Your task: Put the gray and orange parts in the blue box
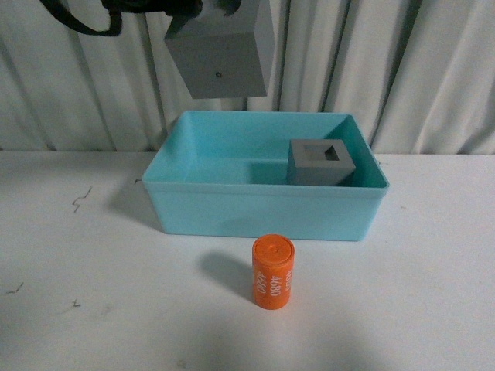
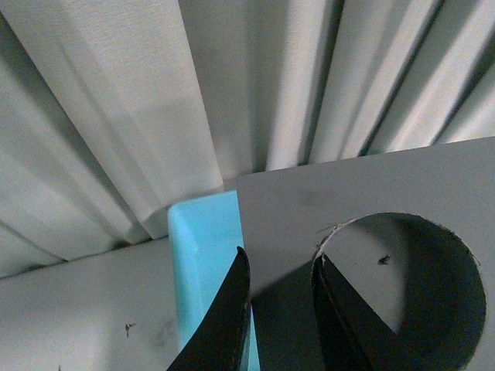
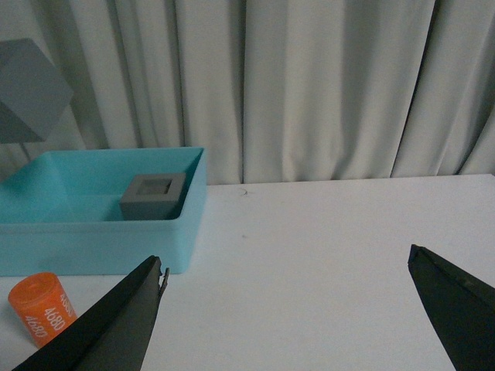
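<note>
nearest, on the white table [image 1: 93, 309]: the orange cylinder [image 1: 273, 272], upright, white digits 4680 running down its side, just in front of the turquoise bin [image 1: 263, 212] and not touching it, roughly level with the middle of the front wall. also caught by the right wrist camera, beside the bin's corner.

right gripper [image 3: 286, 286] spread wide, both dark fingers [image 3: 108, 328] high over bare tabletop, nothing between them, off to the right of the bin.

next back, the bin itself, long side toward the robot, flat on the table. inside it, in the right-hand part and close to the right wall, the gray cube with a square recess [image 1: 321, 162], recess facing up, resting on the bin floor.

higher and farther, the gray cube with a round recess [image 1: 219, 62], lifted clear in the air, above the left half of the bin's rear rim as the front camera shows it, tilted, a small dark dot on the face turned toward that camera. left gripper [image 2: 282, 309] pinching one wall of this cube: one finger [image 2: 228, 317] on the outer face, the other down inside the round recess. barely a sliver of that gripper visible at the top of the front view.

farthest, a pale pleated curtain [image 1: 418, 69] hanging behind the table.
</note>
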